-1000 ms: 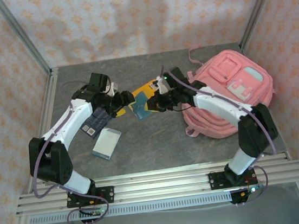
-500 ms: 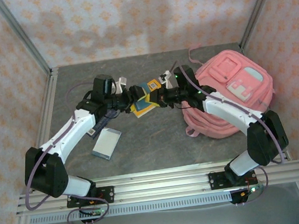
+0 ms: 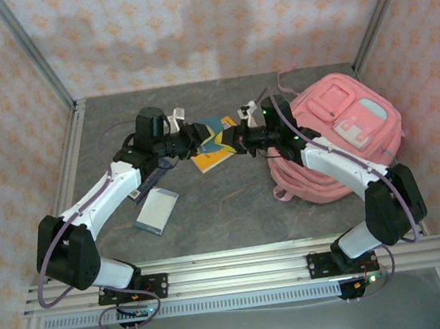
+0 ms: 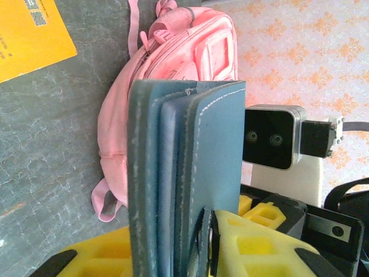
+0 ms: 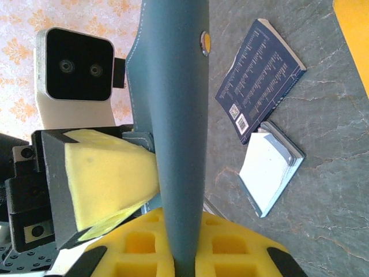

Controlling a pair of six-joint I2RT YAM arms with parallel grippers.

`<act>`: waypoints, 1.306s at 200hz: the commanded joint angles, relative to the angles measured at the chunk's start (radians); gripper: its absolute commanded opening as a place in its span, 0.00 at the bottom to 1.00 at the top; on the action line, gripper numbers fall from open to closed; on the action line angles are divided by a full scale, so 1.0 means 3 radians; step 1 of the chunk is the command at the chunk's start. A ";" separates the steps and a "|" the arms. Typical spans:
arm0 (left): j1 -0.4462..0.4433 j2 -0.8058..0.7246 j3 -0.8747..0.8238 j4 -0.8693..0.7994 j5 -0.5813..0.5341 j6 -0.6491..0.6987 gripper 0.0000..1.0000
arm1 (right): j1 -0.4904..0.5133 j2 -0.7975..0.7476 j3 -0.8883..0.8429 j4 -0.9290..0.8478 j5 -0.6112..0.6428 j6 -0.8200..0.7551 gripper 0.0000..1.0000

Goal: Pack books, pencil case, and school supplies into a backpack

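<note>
The 2 arms meet over the middle of the grey table (image 3: 235,219), holding the teal pad (image 3: 217,130) between them, lifted clear of the surface. The left gripper (image 3: 197,136) is clamped on one edge of the pad: in the left wrist view its yellow foam fingers (image 4: 259,245) press against both faces of the pad, which stands edge-on between them. The right gripper (image 3: 237,137) is closed on the opposite edge, its own yellow fingers (image 5: 230,251) squeezing the pad from both sides. From above, the pad hangs over the far end of the orange-yellow book (image 3: 211,159), which lies flat on the table. A dark blue book (image 5: 260,81) and a pale blue-grey book (image 5: 268,168) lie flat just beside each other, near the left arm and well apart from the pad. The pink backpack (image 3: 352,128) lies on the right side of the table with its front pocket patches facing up, close beside the right arm.
</note>
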 commanded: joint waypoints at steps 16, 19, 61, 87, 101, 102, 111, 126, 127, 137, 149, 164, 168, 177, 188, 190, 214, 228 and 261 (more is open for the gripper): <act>-0.0016 -0.0043 0.0101 0.0277 0.0009 -0.0099 0.12 | -0.0005 -0.0114 0.0020 -0.0087 0.0136 -0.0110 0.15; -0.0016 -0.0040 0.0107 0.0274 0.0009 -0.0099 0.11 | -0.0005 -0.0115 0.0024 -0.0106 0.0145 -0.0122 0.17; -0.0016 -0.0035 0.0142 0.0203 0.0001 -0.0025 0.00 | -0.0004 -0.0177 0.0300 -0.0919 0.0346 -0.0638 0.52; -0.0011 -0.0023 0.0272 -0.0354 -0.0155 0.0317 0.00 | -0.0006 -0.0356 0.0476 -0.1841 0.0781 -0.1232 0.55; -0.0011 -0.0001 0.0360 -0.0725 -0.0279 0.0570 0.00 | -0.0009 -0.0445 0.0638 -0.2650 0.1668 -0.1629 0.58; -0.0008 0.0001 0.0368 -0.0751 -0.0288 0.0586 0.00 | -0.0009 -0.0445 0.0638 -0.2650 0.1668 -0.1629 0.58; -0.0011 0.0030 0.0417 -0.0978 -0.0377 0.0717 0.00 | -0.0010 -0.0445 0.0732 -0.3095 0.2400 -0.1770 0.60; -0.0015 0.0097 0.0444 -0.1171 -0.0405 0.0838 0.00 | -0.0010 -0.0373 0.0790 -0.3607 0.3436 -0.1989 0.64; -0.0016 0.0101 0.0443 -0.1178 -0.0405 0.0843 0.00 | -0.0010 -0.0364 0.0791 -0.3624 0.3488 -0.2005 0.64; -0.0021 0.0144 0.0438 -0.1242 -0.0401 0.0875 0.00 | -0.0010 -0.0283 0.0799 -0.3725 0.3951 -0.2163 0.68; -0.0040 0.0179 0.0421 -0.1279 -0.0390 0.0917 0.00 | -0.0010 -0.0166 0.0785 -0.3720 0.4382 -0.2333 0.73; -0.0071 0.0209 0.0432 -0.1370 -0.0405 0.1010 0.00 | -0.0012 0.0005 0.0805 -0.3634 0.4635 -0.2584 0.74; -0.0077 0.0216 0.0437 -0.1389 -0.0400 0.1033 0.00 | -0.0010 0.0044 0.0812 -0.3613 0.4654 -0.2633 0.74; -0.0087 0.0228 0.0438 -0.1417 -0.0385 0.1075 0.00 | -0.0012 0.0151 0.0845 -0.3551 0.4664 -0.2798 0.75; -0.0092 0.0241 0.0438 -0.1450 -0.0385 0.1121 0.00 | -0.0014 0.0269 0.0878 -0.3470 0.4634 -0.2957 0.75; -0.0093 0.0243 0.0441 -0.1459 -0.0385 0.1129 0.00 | -0.0015 0.0289 0.0881 -0.3456 0.4626 -0.2985 0.75; -0.0093 0.0282 0.0433 -0.1488 -0.0350 0.1180 0.00 | -0.0015 0.0553 0.1007 -0.3378 0.4660 -0.3066 0.74; -0.0093 0.0299 0.0419 -0.1482 -0.0334 0.1185 0.00 | -0.0019 0.0695 0.1023 -0.3294 0.4761 -0.3073 0.74; -0.0092 0.0316 0.0390 -0.1482 -0.0311 0.1192 0.00 | -0.0145 0.1006 0.1121 -0.3191 0.4977 -0.3027 0.71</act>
